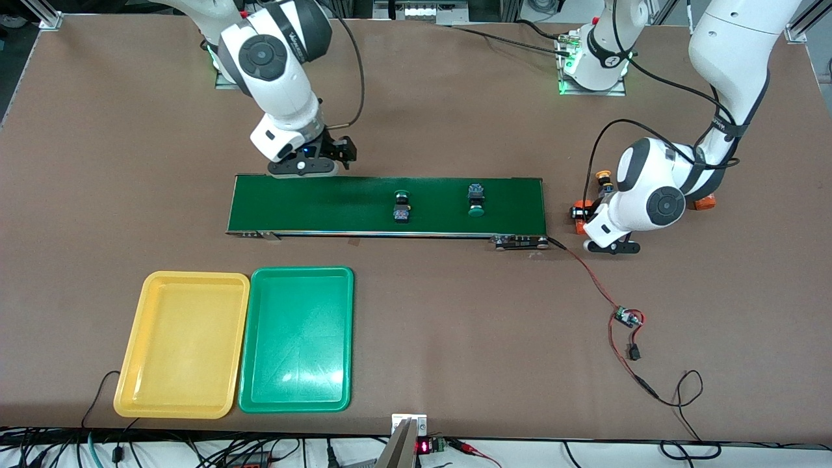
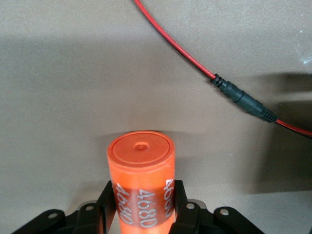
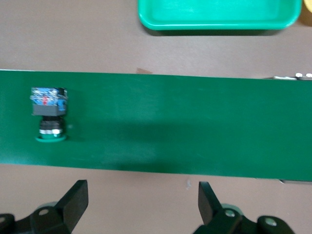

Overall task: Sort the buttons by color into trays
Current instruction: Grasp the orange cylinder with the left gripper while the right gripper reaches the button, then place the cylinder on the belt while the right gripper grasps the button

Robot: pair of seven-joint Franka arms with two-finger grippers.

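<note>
Two green-capped buttons lie on the dark-green belt [image 1: 312,205], one mid-belt [image 1: 402,207] and one [image 1: 476,198] toward the left arm's end. One of them shows in the right wrist view [image 3: 48,117]. A yellow-capped button [image 1: 604,177] stands off the belt's end beside the left arm; the other is hidden. The yellow tray [image 1: 185,283] and the green tray [image 1: 300,276] lie nearer the front camera, both empty. My left gripper [image 1: 588,220] [image 2: 141,190] is shut on an orange printed cylinder [image 2: 141,165]. My right gripper [image 1: 341,151] [image 3: 141,189] is open and empty, over the table beside the belt's edge.
A red wire [image 1: 588,276] with a black plug [image 2: 246,103] runs from the belt's end to a small board [image 1: 626,317]. Another orange piece [image 1: 705,203] lies by the left arm. The green tray's edge [image 3: 219,22] shows in the right wrist view.
</note>
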